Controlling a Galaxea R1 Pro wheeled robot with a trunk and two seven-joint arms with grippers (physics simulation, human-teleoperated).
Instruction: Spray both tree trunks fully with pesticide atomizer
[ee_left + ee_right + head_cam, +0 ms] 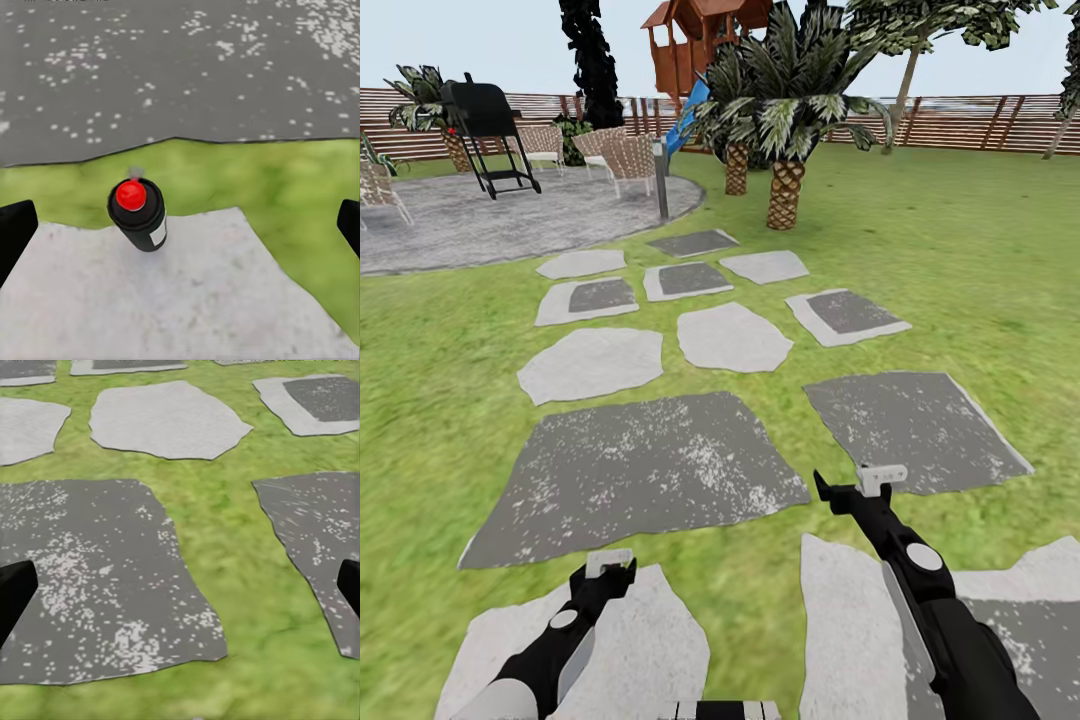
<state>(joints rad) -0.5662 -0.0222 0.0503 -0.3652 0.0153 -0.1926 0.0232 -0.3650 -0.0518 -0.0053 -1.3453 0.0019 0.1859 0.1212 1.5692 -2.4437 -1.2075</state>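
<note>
The pesticide atomizer (139, 216), a small dark bottle with a red top and a pale label, stands upright on a pale paving slab (187, 300) near its grassy edge. My left gripper (180, 229) hovers over it, open, with its black fingertips (15, 236) far apart and the bottle lying ahead between them, untouched. In the head view the left gripper (608, 572) hangs over that slab (650, 640). My right gripper (865, 488) is open and empty over grass between dark slabs; its wrist view shows fingertips (15, 600) spread wide. I cannot tell if the leaning tree (905, 95) is one of the task's trees.
Grey stepping slabs (650, 470) lead across the lawn (980, 260) to a round paved patio (510, 215) with a black grill (485, 125) and wicker chairs. Two short palms (785, 190), a bollard lamp (660, 180), a wooden playhouse (700, 40) and the slat fence (980, 122) stand beyond.
</note>
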